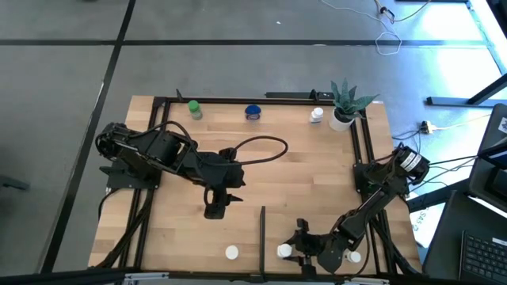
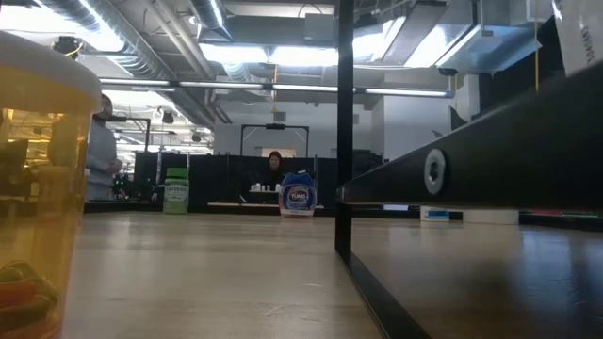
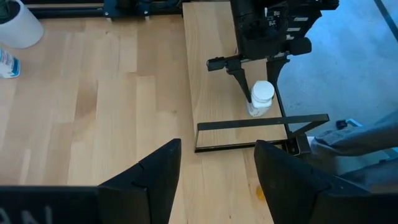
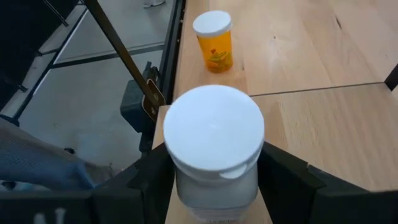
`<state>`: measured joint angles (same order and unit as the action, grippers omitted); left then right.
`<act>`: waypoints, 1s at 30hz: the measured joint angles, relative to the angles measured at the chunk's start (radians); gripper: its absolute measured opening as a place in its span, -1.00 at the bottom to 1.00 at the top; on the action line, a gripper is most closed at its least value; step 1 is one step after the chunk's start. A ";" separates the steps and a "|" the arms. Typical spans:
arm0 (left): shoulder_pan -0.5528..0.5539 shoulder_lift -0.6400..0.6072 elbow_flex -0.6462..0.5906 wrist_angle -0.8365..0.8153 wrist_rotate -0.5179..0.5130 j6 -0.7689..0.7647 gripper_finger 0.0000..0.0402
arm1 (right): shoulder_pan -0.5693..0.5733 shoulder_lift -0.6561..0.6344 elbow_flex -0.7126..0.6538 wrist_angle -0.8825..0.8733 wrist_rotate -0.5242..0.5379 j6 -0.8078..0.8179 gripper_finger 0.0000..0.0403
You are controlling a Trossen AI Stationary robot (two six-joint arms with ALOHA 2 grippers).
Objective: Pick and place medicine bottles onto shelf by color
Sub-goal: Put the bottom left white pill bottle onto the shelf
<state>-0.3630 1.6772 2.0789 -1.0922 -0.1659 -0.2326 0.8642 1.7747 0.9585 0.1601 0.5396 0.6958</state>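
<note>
A white bottle (image 4: pixel 214 149) with a white cap is held up above the light wood shelf (image 1: pixel 317 182), near the front edge, just right of the black divider bar (image 1: pixel 262 226). My right gripper (image 1: pixel 288 248) is closed on it, one finger on each side of its body. An orange bottle (image 4: pixel 214 40) with a white cap stands left of the bar. Along the far edge stand a green bottle (image 1: pixel 194 109), a blue bottle (image 1: pixel 253 112) and a white bottle (image 1: pixel 317 115). My left gripper (image 3: pixel 217 149) hangs open over the middle of the table, with nothing between its fingers. My right gripper has its fingers (image 4: pixel 155 180) against the white bottle's body (image 4: pixel 186 186), below the cap, coming slanting down from the table's right. The bottle is held clear of the wood.
A potted green plant (image 1: pixel 344 103) stands at the far right corner. Another white-capped bottle (image 1: pixel 354 256) sits by the right arm at the front edge. Black frame rails (image 1: pixel 360 150) edge the table. A cable (image 1: pixel 261 146) loops from the left arm. People (image 2: pixel 99 151) show in the room behind.
</note>
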 joint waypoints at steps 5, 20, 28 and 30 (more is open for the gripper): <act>0.000 0.000 0.000 0.000 0.000 0.007 -0.01 | 0.000 -0.003 0.000 -0.001 -0.035 0.009 0.04; 0.000 0.000 0.000 0.000 0.000 0.007 -0.01 | 0.000 -0.004 0.000 -0.005 -0.065 0.043 0.04; 0.000 0.000 0.000 0.000 0.000 0.008 -0.01 | -0.004 -0.004 0.000 -0.009 -0.063 0.003 0.00; 0.000 0.000 0.000 0.000 0.000 0.007 -0.01 | -0.005 -0.004 0.001 -0.011 -0.062 0.003 -0.01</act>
<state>-0.3630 1.6772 2.0789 -1.0926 -0.1658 -0.2252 0.8593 1.7706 0.9590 0.1490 0.4774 0.6984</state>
